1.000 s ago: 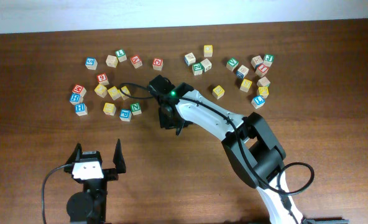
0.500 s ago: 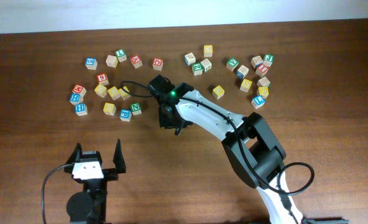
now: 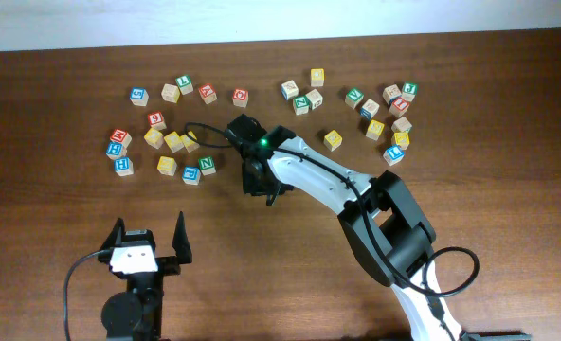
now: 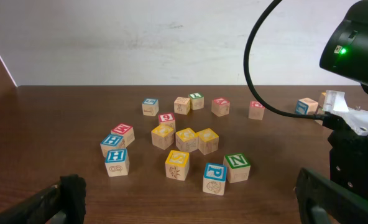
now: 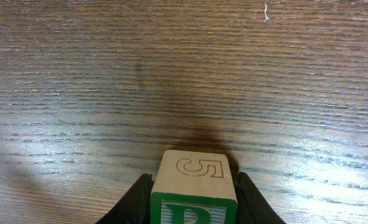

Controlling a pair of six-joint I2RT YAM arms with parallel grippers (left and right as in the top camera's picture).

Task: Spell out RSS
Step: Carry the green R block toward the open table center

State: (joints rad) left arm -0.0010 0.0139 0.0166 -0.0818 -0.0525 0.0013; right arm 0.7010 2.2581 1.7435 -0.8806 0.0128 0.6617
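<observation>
The right hand (image 5: pixel 194 198) is gripping the R cube (image 5: pixel 194 169) between its fingers, low over bare desk (image 5: pixel 109 74). Nothing is being lined up yet. Both S cubes are lying unidentified among the scattered cubes (image 3: pixel 174 142) beyond it. The left hand (image 3: pixel 149 242) is idling, spread wide.

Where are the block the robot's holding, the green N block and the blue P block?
held block (image 5: pixel 196 177), right wrist view, top face.
green N block (image 4: pixel 236 162), left wrist view, top face.
blue P block (image 4: pixel 214 171), left wrist view, top face.
</observation>
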